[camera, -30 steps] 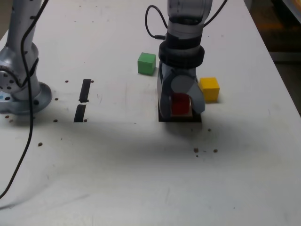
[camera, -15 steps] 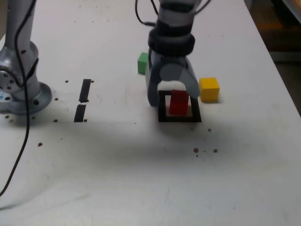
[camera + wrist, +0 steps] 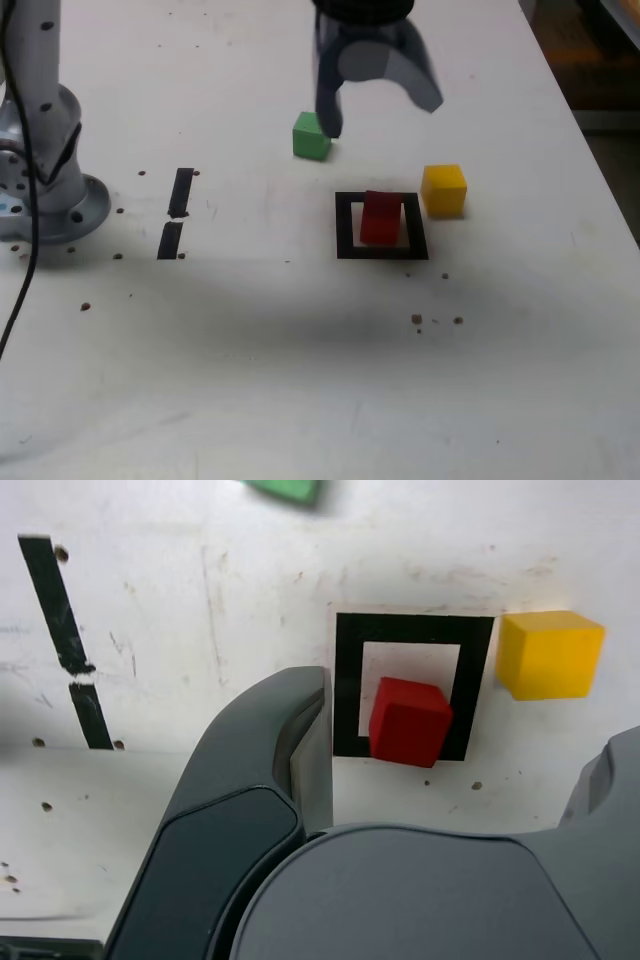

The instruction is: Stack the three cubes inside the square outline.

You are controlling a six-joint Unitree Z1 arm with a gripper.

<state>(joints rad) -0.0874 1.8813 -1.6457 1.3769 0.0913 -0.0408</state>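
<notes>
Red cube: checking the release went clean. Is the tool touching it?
Apart. The exterior view shows the open tool raised well above the red cube, bare table between.

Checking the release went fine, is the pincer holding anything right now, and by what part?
Nothing is held. The pincer is open and empty above the table, and the red cube sits free in the square outline.

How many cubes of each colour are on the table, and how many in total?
Red cube: 1
Green cube: 1
Yellow cube: 1
Total: 3 cubes
</notes>
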